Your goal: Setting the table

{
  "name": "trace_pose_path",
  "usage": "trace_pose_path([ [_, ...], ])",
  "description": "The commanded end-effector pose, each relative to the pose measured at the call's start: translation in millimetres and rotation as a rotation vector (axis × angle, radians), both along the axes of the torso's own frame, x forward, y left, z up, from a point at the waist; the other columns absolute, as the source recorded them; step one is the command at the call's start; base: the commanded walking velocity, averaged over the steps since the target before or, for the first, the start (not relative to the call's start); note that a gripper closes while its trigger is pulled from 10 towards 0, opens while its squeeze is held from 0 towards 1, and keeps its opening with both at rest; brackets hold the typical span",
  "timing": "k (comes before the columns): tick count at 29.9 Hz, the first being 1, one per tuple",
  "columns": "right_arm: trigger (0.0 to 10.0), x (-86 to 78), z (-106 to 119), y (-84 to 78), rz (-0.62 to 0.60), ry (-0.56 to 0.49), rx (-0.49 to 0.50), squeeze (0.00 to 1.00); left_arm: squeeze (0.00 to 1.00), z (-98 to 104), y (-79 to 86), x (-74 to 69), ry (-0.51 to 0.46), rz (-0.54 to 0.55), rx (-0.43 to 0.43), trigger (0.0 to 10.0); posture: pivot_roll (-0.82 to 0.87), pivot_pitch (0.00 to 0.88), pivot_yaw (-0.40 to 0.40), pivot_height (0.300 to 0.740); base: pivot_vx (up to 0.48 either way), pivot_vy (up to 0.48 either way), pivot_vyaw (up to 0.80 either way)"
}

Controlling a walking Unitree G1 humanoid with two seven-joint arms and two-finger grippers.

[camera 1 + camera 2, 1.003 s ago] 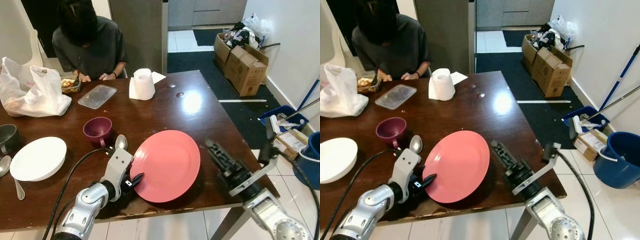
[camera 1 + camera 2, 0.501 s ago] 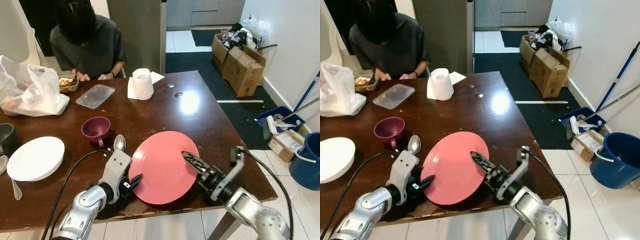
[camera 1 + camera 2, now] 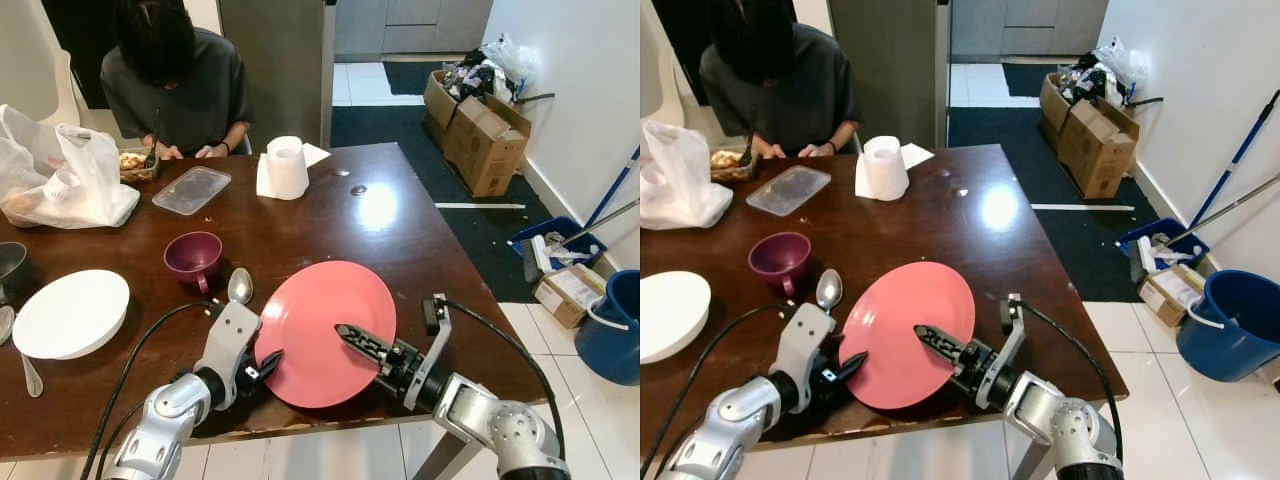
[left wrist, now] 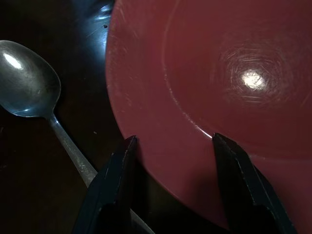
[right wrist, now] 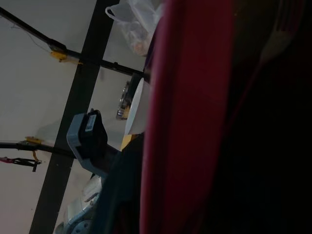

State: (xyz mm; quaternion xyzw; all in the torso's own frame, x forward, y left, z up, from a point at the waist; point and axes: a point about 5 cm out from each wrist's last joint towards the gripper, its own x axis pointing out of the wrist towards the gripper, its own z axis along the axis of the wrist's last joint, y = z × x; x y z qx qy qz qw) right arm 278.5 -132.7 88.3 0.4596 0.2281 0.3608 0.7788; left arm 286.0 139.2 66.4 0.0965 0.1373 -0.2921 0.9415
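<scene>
The pink plate [image 3: 325,330] is held up near the front edge of the dark tabletop [image 3: 400,240]. Its near-left rim is straddled by the spread fingers of the left gripper [image 4: 170,161]. The right gripper [image 3: 362,342] is held over the plate's right part; its fingers are parted. A spoon [image 4: 34,100] lies just beside the plate.

**Pink plate at the near edge of the table**

So the pink plate [image 3: 325,330] is round, glossy and empty, held up near the front edge of the dark wooden table [image 3: 400,230]. A spoon [image 3: 239,286] lies just beside its left rim, with a purple mug [image 3: 193,256] a bit further back.
</scene>
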Motion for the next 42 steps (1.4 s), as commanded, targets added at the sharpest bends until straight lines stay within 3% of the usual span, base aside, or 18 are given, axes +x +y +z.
trace_pose_path([
  [1,0.0,-3.4,3.8,4.3,0.029,-0.029,0.033,0.00,0.00,-24.7,6.4,-12.4,0.125,0.005,0.056,10.0,-0.04,0.006,0.080,0.740,0.000,0.000,0.00],
  [10,0.0,-1.7,2.1,1.4,0.000,-0.042,0.012,0.00,0.00,-21.0,2.7,-8.2,0.109,0.000,0.039,10.0,-0.05,0.000,0.083,0.740,0.000,0.000,0.00],
  [15,0.0,1.7,3.6,-3.6,-0.050,-0.054,0.016,0.00,0.00,0.2,0.9,1.5,0.035,0.017,-0.038,10.0,-0.05,0.000,0.082,0.740,0.000,0.000,0.00],
  [18,0.0,4.4,14.5,-8.0,-0.093,-0.109,0.027,0.00,0.00,42.4,-1.6,11.6,-0.084,-0.006,-0.147,10.0,-0.05,0.000,0.085,0.740,0.000,0.000,0.00],
  [20,0.0,5.1,28.2,-9.4,-0.116,-0.178,0.025,0.00,0.00,84.2,-2.3,15.0,-0.188,-0.050,-0.240,10.0,-0.05,0.000,0.088,0.740,0.000,0.000,0.00],
  [21,0.0,5.1,28.2,-9.4,-0.116,-0.178,0.025,0.00,0.00,84.2,-2.3,15.0,-0.188,-0.050,-0.240,10.0,-0.05,0.000,0.088,0.740,0.000,0.000,0.00],
  [24,0.0,4.8,53.0,-11.3,-0.153,-0.296,0.024,0.00,0.00,136.8,0.8,17.4,-0.314,-0.082,-0.343,10.0,-0.06,0.000,0.093,0.740,0.000,0.000,0.00],
  [29,0.0,5.4,73.0,-13.0,-0.186,-0.380,0.024,0.00,0.00,162.6,4.0,20.3,-0.378,-0.063,-0.401,10.0,-0.06,0.000,0.097,0.740,0.000,0.000,0.00],
  [31,0.0,7.6,93.3,-15.4,-0.235,-0.478,-0.029,0.00,0.00,178.5,8.0,25.3,-0.417,0.000,-0.452,10.0,-0.06,0.000,0.098,0.740,0.000,0.000,0.00],
  [34,0.0,11.0,105.3,-19.0,-0.294,-0.534,-0.073,0.00,0.00,186.2,11.7,28.3,-0.435,0.053,-0.486,10.0,-0.07,0.000,0.098,0.740,0.000,0.000,0.00],
  [35,10.0,14.4,113.3,-23.4,-0.358,-0.574,-0.132,0.00,0.00,187.5,15.7,30.9,-0.445,0.106,-0.485,10.0,-0.07,0.000,0.098,0.740,0.000,0.000,0.00],
  [38,10.0,18.8,126.7,-34.1,-0.507,-0.628,-0.222,0.00,0.00,182.4,22.7,32.5,-0.448,0.198,-0.419,10.0,-0.07,0.000,0.099,0.740,0.000,0.000,0.00],
  [39,10.0,18.8,126.7,-34.1,-0.507,-0.628,-0.222,0.00,0.00,182.4,22.7,32.5,-0.448,0.198,-0.419,10.0,-0.07,0.000,0.099,0.740,0.000,0.000,0.00],
  [40,10.0,20.8,130.9,-43.2,-0.608,-0.642,-0.266,0.00,0.00,172.0,24.2,30.1,-0.421,0.239,-0.373,10.0,-0.06,0.000,0.101,0.740,0.000,0.000,0.00],
  [42,10.0,21.9,135.1,-51.1,-0.692,-0.663,-0.309,0.00,0.00,164.0,25.5,28.5,-0.393,0.285,-0.363,10.0,-0.06,0.000,0.105,0.740,0.000,0.000,0.00],
])
